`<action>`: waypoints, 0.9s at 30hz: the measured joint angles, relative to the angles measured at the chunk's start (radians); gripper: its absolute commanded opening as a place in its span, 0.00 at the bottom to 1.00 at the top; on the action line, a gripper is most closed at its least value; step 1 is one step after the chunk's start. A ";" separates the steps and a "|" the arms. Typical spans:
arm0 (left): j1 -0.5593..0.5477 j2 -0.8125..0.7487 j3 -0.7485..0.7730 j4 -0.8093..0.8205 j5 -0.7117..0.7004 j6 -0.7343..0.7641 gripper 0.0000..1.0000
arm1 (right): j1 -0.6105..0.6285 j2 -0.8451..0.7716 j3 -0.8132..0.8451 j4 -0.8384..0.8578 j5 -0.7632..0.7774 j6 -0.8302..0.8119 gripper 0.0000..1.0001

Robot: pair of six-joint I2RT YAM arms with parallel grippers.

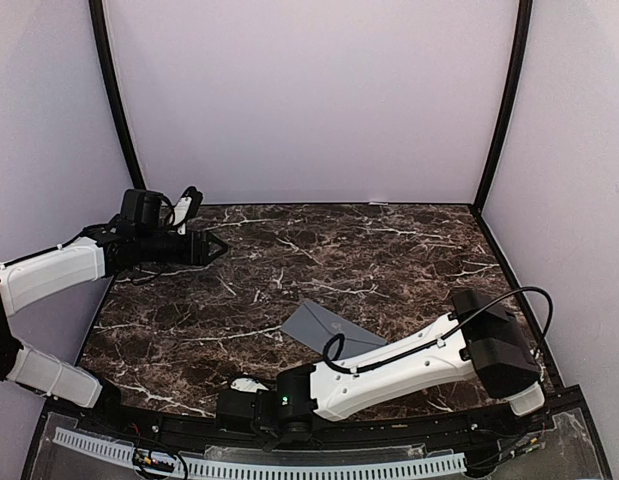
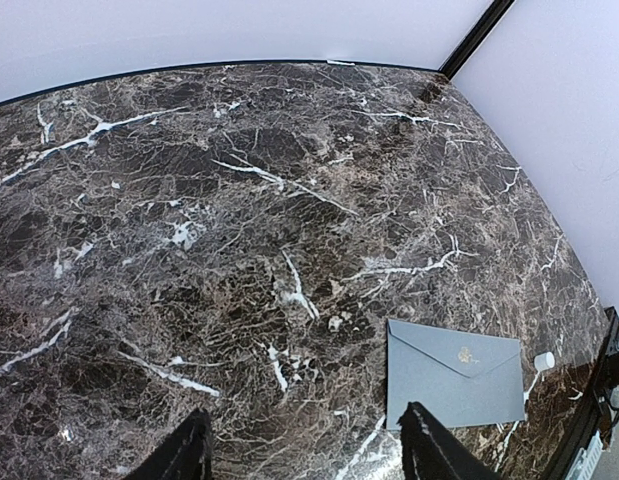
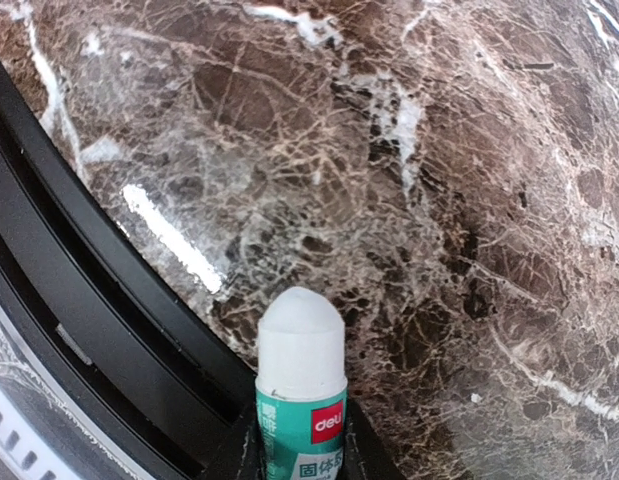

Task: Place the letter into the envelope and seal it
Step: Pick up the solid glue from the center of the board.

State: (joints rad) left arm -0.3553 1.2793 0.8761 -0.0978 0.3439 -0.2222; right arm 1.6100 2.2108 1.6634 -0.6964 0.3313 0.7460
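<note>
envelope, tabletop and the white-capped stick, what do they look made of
The envelope: matte slate-grey paper, thin and flat with a crisp flap fold. The tabletop: glossy dark brown, white-veined; marble or a marble-look laminate, cannot tell. The glue stick: smooth plastic, likely; white cap, green printed label.

Envelope (image 1: pixel 317 325) (image 2: pixel 454 385): one item, slate-grey paper, rectangular. It lies flat on the table (image 1: pixel 189 330), at about 5 o'clock from the table's centre, with its long axis running from 10 to 4 o'clock. Flap side faces up, the pointed flap folded down, a small gold mark at its tip. The 4 o'clock end is hidden in the top view.
</note>
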 measured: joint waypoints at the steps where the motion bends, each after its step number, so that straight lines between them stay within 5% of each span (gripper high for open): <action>1: 0.000 0.000 0.000 0.000 0.000 0.000 0.62 | 0.000 0.000 -0.003 0.004 0.001 0.006 0.19; 8: 0.000 -0.031 -0.025 0.019 0.002 -0.011 0.61 | -0.018 -0.097 -0.165 0.124 -0.003 0.047 0.14; 15: -0.013 -0.219 -0.148 0.132 0.087 -0.161 0.57 | -0.114 -0.411 -0.463 0.329 -0.001 0.064 0.15; 21: -0.215 -0.335 -0.193 0.237 0.127 -0.320 0.57 | -0.238 -0.757 -0.761 0.710 -0.031 0.039 0.15; 27: -0.404 -0.332 -0.195 0.412 0.168 -0.439 0.58 | -0.269 -0.911 -0.898 0.987 -0.039 -0.048 0.15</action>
State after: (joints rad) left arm -0.7597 0.9470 0.6811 0.3145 0.5117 -0.6613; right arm 1.3415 1.3003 0.7650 0.2905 0.2920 0.6979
